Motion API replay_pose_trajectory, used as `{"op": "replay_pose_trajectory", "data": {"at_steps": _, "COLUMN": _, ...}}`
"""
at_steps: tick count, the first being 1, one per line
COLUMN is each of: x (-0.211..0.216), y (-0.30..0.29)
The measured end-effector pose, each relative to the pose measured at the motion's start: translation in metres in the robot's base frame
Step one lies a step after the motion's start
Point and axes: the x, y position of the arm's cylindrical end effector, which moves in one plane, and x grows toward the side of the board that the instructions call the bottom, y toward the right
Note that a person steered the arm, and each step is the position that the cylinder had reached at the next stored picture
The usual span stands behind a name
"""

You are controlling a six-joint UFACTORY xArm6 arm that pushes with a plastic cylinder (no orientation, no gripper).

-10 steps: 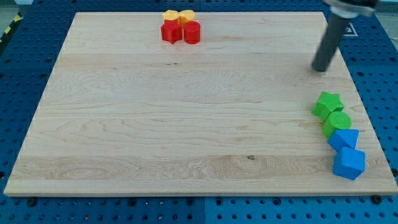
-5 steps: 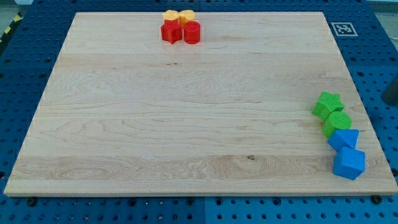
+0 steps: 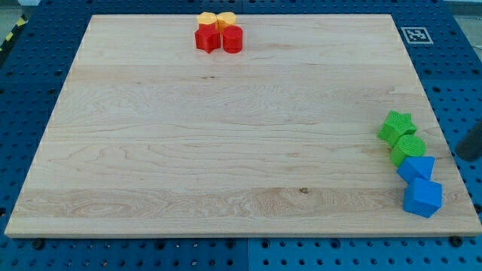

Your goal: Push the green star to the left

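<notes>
The green star (image 3: 396, 126) lies near the right edge of the wooden board (image 3: 226, 135). A green round block (image 3: 408, 149) touches it just below. My rod enters at the view's right edge, and my tip (image 3: 460, 156) is off the board over the blue pegboard, to the right of the green round block and a little below the star. It touches no block.
Two blue blocks sit below the green ones: a blue wedge-like block (image 3: 416, 167) and a blue cube (image 3: 422, 198). At the top edge a red star (image 3: 206, 38), a red cylinder (image 3: 233, 39) and two yellow blocks (image 3: 216, 19) cluster together. A marker tag (image 3: 415, 35) is at the top right corner.
My rod moved from above the board's upper right to off the right edge, then came down and slightly left beside the green blocks. No block has moved.
</notes>
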Motion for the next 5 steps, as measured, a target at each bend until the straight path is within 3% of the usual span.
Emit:
{"op": "replay_pose_trajectory", "data": {"at_steps": 1, "x": -0.018, "y": -0.009}}
{"op": "replay_pose_trajectory", "data": {"at_steps": 4, "x": -0.024, "y": -0.133}}
{"op": "replay_pose_trajectory", "data": {"at_steps": 5, "x": -0.025, "y": -0.079}}
